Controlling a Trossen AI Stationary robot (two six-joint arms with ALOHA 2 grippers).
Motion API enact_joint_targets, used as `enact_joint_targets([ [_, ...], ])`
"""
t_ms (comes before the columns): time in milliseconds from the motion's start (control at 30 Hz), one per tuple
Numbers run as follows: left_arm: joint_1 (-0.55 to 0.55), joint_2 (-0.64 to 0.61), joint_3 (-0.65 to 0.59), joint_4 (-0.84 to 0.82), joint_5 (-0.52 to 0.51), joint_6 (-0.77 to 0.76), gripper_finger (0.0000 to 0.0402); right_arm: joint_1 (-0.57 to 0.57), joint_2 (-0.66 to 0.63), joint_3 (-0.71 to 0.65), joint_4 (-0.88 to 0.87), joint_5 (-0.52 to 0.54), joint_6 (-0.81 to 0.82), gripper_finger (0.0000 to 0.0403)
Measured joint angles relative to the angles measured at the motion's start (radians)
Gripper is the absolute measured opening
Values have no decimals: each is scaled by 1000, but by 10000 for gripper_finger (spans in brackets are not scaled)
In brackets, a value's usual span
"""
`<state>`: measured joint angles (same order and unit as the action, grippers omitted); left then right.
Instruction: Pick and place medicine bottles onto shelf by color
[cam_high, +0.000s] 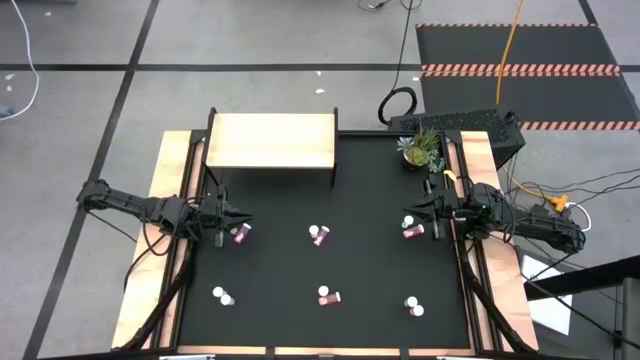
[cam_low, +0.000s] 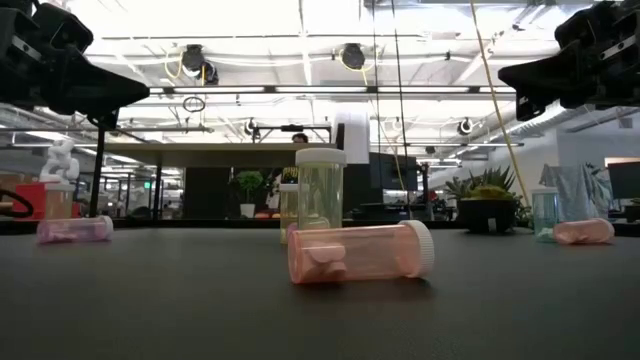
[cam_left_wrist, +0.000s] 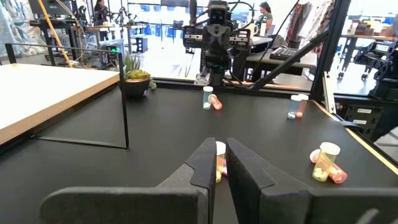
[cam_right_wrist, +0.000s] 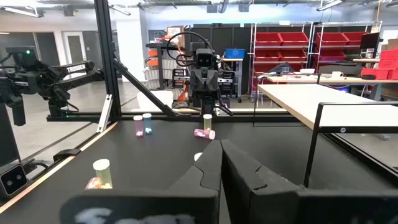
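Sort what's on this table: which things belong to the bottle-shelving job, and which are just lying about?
Job:
- medicine bottles, scattered in small clusters on the black mat
- shelf, at the far edge, nothing on its board
- left gripper and right gripper, fingers shut, empty

Lying about:
- potted plant
- keyboard

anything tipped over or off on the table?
Yes, some bottles lie on their sides: a pink one at front centre, one in the middle, and one near each gripper. The others stand upright. The shelf holds nothing. No spill or damage shows.
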<state>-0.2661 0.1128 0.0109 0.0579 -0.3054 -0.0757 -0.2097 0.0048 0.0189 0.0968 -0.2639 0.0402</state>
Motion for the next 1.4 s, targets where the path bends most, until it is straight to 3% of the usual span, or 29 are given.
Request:
enact_joint_targets([
  [600, 0, 0, 0, 0, 0, 0, 37, 0, 0, 0, 2, 0, -1, 0],
  [733, 0, 0, 0, 0, 0, 0, 37, 0, 0, 0, 93, 52, 16, 0],
  [833, 0, 0, 0, 0, 0, 0, 37, 0, 2, 0, 196, 83, 137, 0],
  [1033, 0, 0, 0, 4, 0, 0, 37, 0, 2, 0, 355, 282, 680, 0],
  [1200, 0, 0, -1, 22, 0, -3, 37, 0, 3, 0, 362, 395, 841, 0],
  [1400, -4, 0, -1, 182, 18, -378, 37, 0, 22, 0, 333, 628, 944, 0],
])
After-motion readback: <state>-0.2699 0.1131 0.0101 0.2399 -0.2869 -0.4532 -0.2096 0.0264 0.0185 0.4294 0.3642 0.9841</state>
